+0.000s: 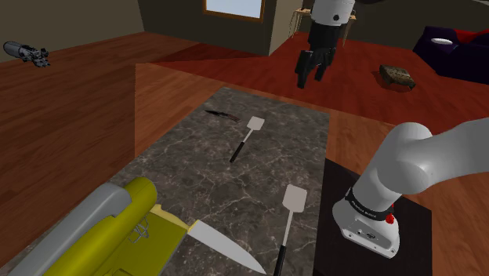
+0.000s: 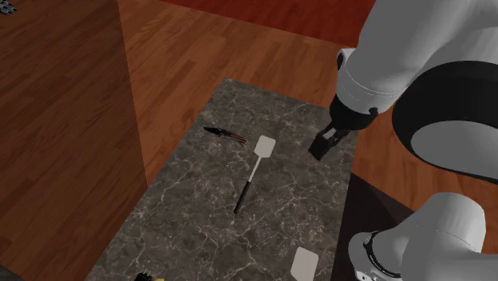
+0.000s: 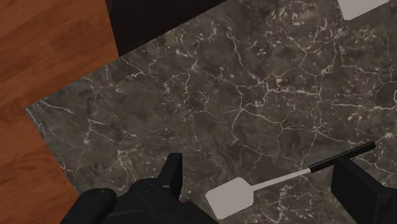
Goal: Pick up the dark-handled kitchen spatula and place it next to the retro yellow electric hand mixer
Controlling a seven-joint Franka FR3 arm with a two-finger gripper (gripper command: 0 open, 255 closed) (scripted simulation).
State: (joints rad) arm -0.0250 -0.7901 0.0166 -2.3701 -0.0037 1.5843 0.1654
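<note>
Evidently the approach is the step in hand: the gripper (image 1: 311, 70) hangs high over the desk's (image 1: 188, 168) far edge, toward the shoulder view's right, its fingers (image 3: 172, 181) apart and empty. The dark-handled spatula (image 1: 244, 139) lies flat on the far half of the desk, pale blade far, handle near; in the wrist view it lies below, between the fingers and untouched. The yellow mixer (image 1: 129, 227) sits at the near left, a knife (image 1: 223, 245) beside it, and a second spatula (image 1: 289, 222) lies near right. Next, I judge, the hand must descend, set the fingers across the slim handle and close low.
</note>
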